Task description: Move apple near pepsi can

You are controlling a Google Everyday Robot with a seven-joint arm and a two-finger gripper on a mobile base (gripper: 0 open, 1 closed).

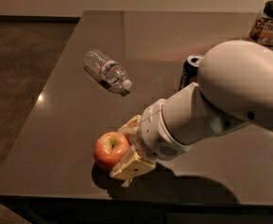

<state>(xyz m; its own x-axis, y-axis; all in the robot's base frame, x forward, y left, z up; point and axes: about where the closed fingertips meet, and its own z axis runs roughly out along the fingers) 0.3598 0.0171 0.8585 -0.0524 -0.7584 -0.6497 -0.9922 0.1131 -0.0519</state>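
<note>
The red apple (109,149) with yellowish patches sits near the table's front left edge. My gripper (127,146) reaches it from the right, with one cream finger (130,123) above it and the other (131,165) below it, both against its skin. The gripper is shut on the apple, low over the tabletop. The dark blue pepsi can (189,72) stands upright behind my arm, its right side hidden by the white arm (220,101).
A clear plastic water bottle (107,71) lies on its side on the dark table (71,125), left of the can. A jar with a dark lid (269,24) stands at the back right corner. The table's front edge is close below the apple.
</note>
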